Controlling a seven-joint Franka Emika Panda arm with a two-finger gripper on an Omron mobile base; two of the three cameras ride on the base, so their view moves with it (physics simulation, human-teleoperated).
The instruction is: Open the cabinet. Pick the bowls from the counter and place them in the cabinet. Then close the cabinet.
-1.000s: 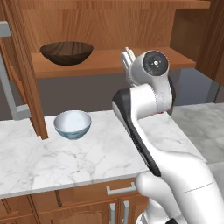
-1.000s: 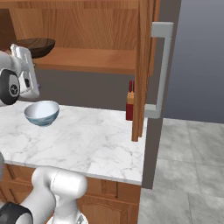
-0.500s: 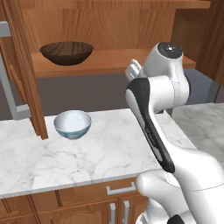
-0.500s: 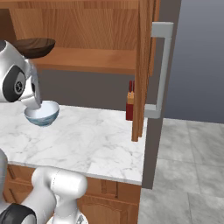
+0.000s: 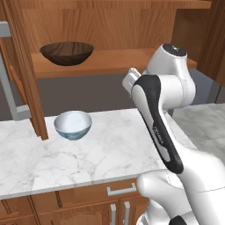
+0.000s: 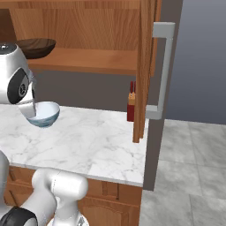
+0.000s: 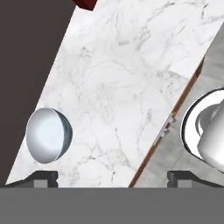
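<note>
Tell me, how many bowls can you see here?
2. The dark wooden bowl sits on the open cabinet's shelf; the white bowl stands on the marble counter below. Others could be hidden behind the doors.

The wooden bowl [image 5: 67, 52] sits on the open cabinet [image 5: 110, 26] shelf; the white bowl [image 5: 73, 125] rests on the marble tabletop [image 5: 101, 151] below.

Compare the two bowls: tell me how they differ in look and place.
The wooden bowl is dark brown, wide and shallow; the white bowl is smaller, deeper, white inside with a pale blue outside. The wooden bowl already sits on the cabinet shelf; the white bowl rests on the counter. Both are round, upright and empty.
</note>
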